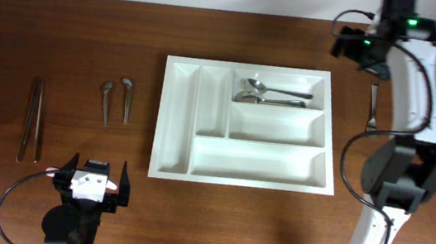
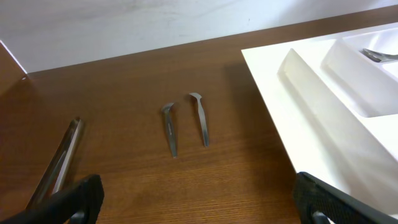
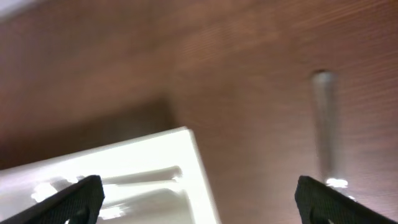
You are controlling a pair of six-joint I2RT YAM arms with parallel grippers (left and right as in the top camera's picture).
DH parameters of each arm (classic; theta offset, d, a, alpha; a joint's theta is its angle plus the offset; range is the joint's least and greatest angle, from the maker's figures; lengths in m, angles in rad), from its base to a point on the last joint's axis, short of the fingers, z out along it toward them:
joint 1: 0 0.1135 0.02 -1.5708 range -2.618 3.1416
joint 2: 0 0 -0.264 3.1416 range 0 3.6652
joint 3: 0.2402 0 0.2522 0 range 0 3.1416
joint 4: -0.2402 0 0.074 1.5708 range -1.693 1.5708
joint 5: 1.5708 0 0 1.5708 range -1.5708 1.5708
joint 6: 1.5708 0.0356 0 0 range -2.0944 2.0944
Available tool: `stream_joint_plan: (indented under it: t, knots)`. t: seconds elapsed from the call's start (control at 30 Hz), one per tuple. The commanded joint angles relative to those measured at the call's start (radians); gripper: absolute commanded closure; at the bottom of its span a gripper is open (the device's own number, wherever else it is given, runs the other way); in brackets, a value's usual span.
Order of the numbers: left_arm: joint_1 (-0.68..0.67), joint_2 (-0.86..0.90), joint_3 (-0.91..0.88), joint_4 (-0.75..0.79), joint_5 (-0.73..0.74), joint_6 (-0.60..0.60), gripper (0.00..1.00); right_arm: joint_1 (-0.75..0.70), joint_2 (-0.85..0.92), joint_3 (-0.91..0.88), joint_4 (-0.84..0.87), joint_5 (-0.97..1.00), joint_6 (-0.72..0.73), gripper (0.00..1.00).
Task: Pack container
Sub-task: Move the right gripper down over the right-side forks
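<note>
Now | left fingers (image 2: pixel 81 199) wide, container (image 1: pixel 178 117) to their right; right fingers (image 3: pixel 81 199) wide, near its corner

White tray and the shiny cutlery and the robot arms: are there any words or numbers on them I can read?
No words, numbers or signs can be read in any view.
White tray: plain, no label.
Spoons in the tray and loose cutlery on the table: any marks are too small to tell.
Green light on the right arm: only a light, no text.
</note>
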Motion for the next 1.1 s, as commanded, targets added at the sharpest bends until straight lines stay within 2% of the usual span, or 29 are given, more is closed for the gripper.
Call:
stream_joint_plan:
  t: [0.0,0.13,0.3,0.8,1.07]
  knots:
    - [0.004,-0.006,-0.006,0.003,0.011,-0.009,0.01,-0.06,-0.013,0.011,-0.026,-0.016,-0.222,0.01]
    - [0.004,-0.006,-0.006,0.003,0.011,-0.009,0.01,-0.119,0.011,0.009,-0.027,-0.02,-0.258,0.01]
    - [0.004,-0.006,-0.006,0.003,0.011,-0.009,0.01,-0.143,0.045,0.008,-0.05,-0.019,-0.374,0.01]
    - [0.004,-0.006,-0.006,0.003,0.011,-0.009,0.01,-0.145,0.201,0.008,-0.073,-0.007,-0.375,0.01]
    - [0.004,-0.006,-0.006,0.003,0.011,-0.009,0.01,-0.145,0.221,0.008,-0.067,0.007,-0.376,0.01]
